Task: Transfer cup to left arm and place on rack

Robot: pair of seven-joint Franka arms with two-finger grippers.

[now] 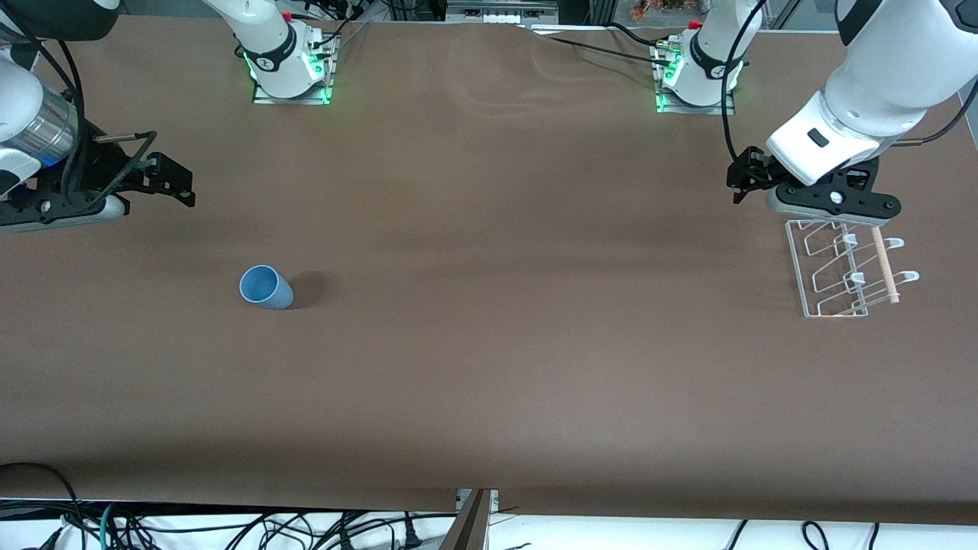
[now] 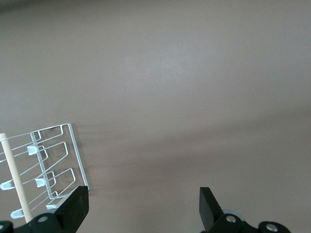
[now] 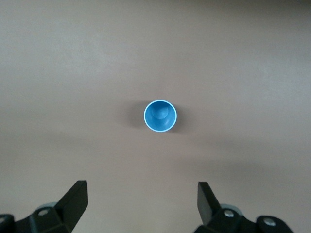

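The light-blue cup stands upright, mouth up, on the brown table toward the right arm's end. In the right wrist view the cup shows from above, well ahead of the open, empty right gripper. The right gripper hangs above the table's end, apart from the cup. The clear and white wire rack with its wooden dowel stands at the left arm's end. The left gripper hovers high above the rack's edge, open and empty. The rack shows beside one finger in the left wrist view.
The two arm bases with green lights stand along the table's edge farthest from the front camera. Cables hang below the table edge nearest to the front camera. Brown table lies bare between cup and rack.
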